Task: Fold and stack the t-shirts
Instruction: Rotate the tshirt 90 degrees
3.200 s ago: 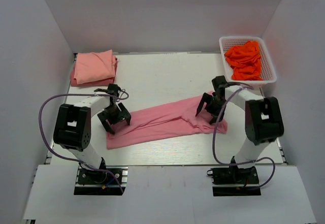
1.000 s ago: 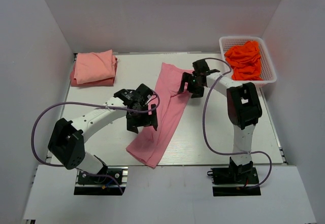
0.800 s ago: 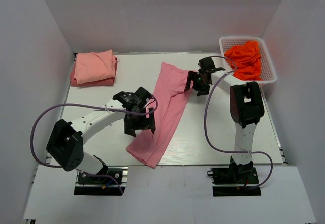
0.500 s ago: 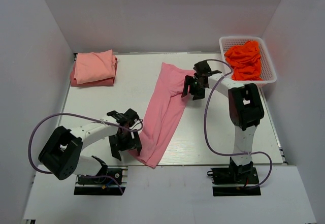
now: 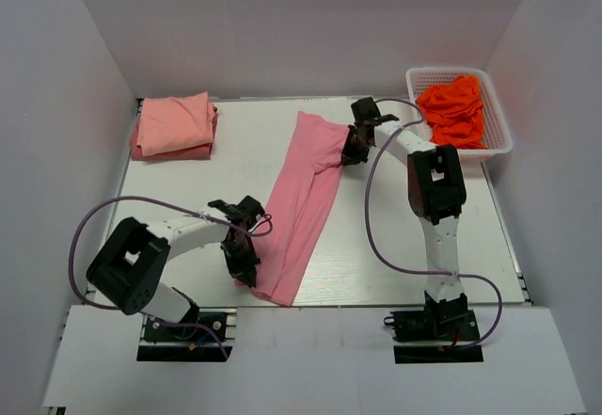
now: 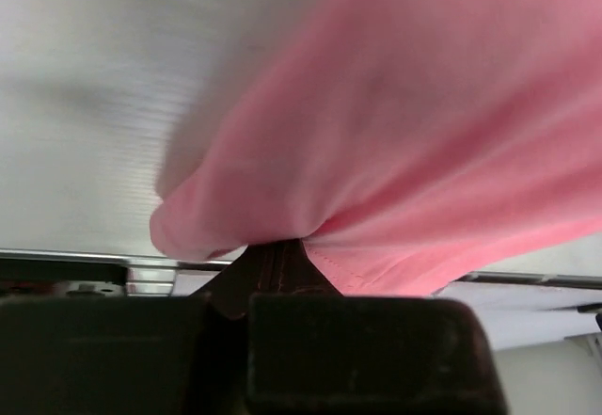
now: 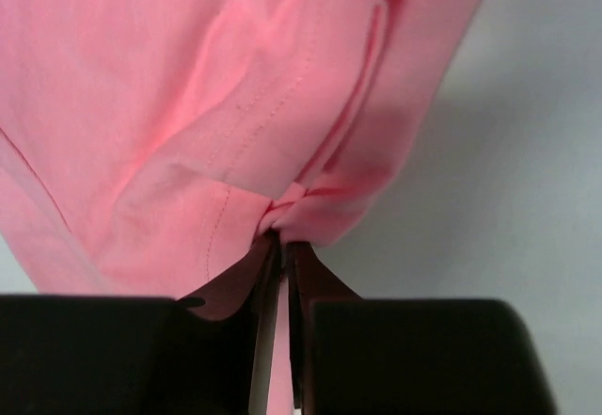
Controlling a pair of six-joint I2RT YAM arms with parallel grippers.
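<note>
A rose pink t-shirt lies as a long folded strip across the table, running from the far middle down to the near edge. My left gripper is shut on its near left corner; in the left wrist view the cloth bunches right at the closed tips. My right gripper is shut on the far right edge, and the right wrist view shows a pinch of fabric between the closed fingers. A paler salmon t-shirt lies folded at the far left corner.
A white mesh basket at the far right holds crumpled orange cloth. White walls close in the table on three sides. Both arms' cables loop over the near half of the table.
Both grippers were open a second ago and have closed on the rose pink shirt. The left gripper moved down to its near left corner; the right one shifted onto its far right edge.
</note>
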